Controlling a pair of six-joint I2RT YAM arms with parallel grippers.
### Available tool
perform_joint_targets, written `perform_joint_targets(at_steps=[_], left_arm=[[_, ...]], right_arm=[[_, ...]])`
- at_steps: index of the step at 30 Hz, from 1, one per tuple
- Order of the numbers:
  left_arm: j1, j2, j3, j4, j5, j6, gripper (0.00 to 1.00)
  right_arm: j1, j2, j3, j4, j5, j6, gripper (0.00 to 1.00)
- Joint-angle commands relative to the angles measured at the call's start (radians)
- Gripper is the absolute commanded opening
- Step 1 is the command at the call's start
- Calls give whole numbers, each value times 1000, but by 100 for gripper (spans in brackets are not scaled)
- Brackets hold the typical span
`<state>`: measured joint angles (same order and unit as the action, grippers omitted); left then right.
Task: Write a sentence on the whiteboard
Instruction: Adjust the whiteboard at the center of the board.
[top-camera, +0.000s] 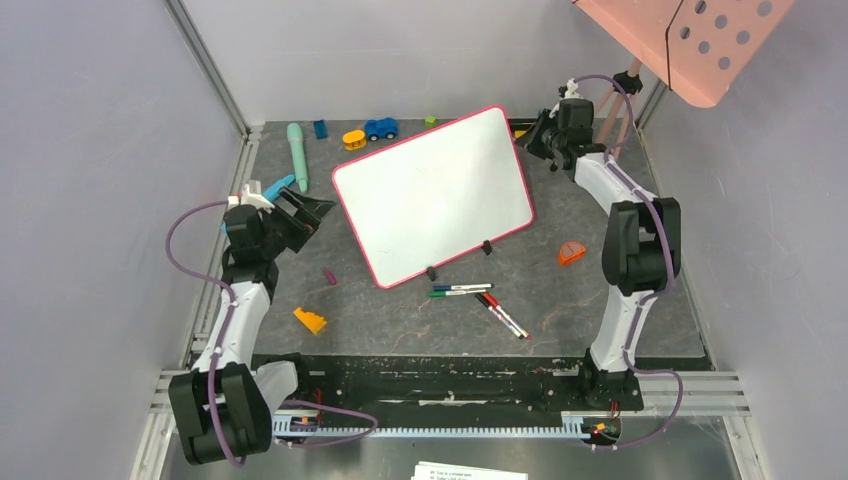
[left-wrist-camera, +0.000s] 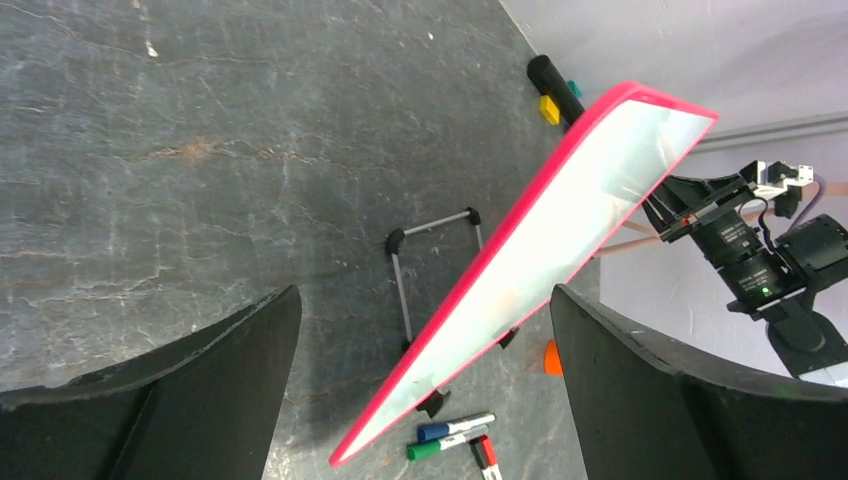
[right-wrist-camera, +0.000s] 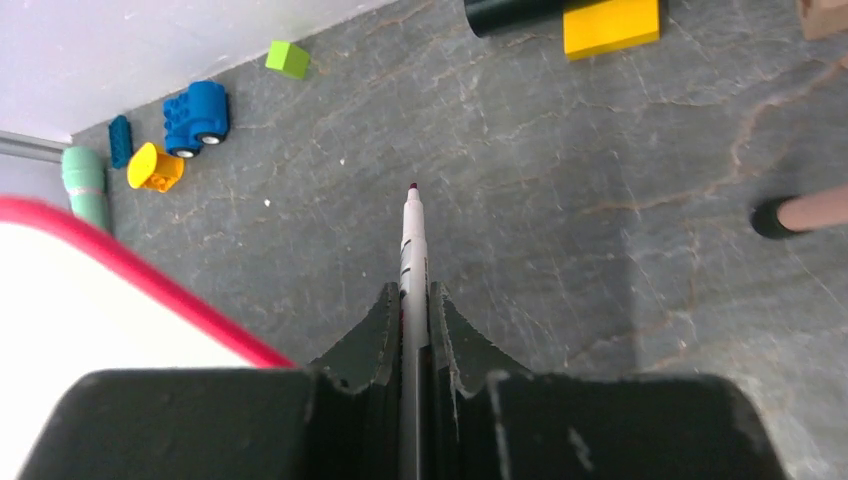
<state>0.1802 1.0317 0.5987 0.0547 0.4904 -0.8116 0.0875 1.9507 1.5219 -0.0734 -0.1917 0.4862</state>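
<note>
Uncapped marker (right-wrist-camera: 411, 235) is clenched in right gripper (right-wrist-camera: 412, 296), upper right of the top view. Left gripper (left-wrist-camera: 422, 292) is held released, left of whiteboard (top-camera: 432, 195).

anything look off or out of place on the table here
Slightly. The whiteboard sits skewed, its edges at an angle to the table. What looks like a small purple cap lies alone, apart from the spare markers by the board's feet. The right gripper holds an uncapped marker.

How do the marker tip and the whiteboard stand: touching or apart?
Apart. Right wrist view shows the marker tip over the table, clear of the whiteboard.
</note>
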Motion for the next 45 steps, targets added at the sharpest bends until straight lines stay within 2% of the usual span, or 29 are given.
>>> perform_joint_targets(at_steps=[1,6,11,16,21,34,45], left_arm=[[2,-17,-35,102,-42,20,100],[1,-26,-4,43,-64,59,100],[-20,6,-27,60,-72,-3,99],[-149,24,6,56,-159,47,100],[-273,95,1,185,-150,71,98],[-272,178,33,198,-160,142,94],[-240,299,74,267,-35,160,87]], right_arm=[[-15,61,106,58,-47,50,0],[-22,126,154,61,-57,87,0],[-22,199,202,65,-74,124,0],[-21,251,231,66,-96,161,0],[-17,281,249,62,-117,182,0],[-5,193,105,137,-129,190,0],[-3,116,23,139,-144,164,0]])
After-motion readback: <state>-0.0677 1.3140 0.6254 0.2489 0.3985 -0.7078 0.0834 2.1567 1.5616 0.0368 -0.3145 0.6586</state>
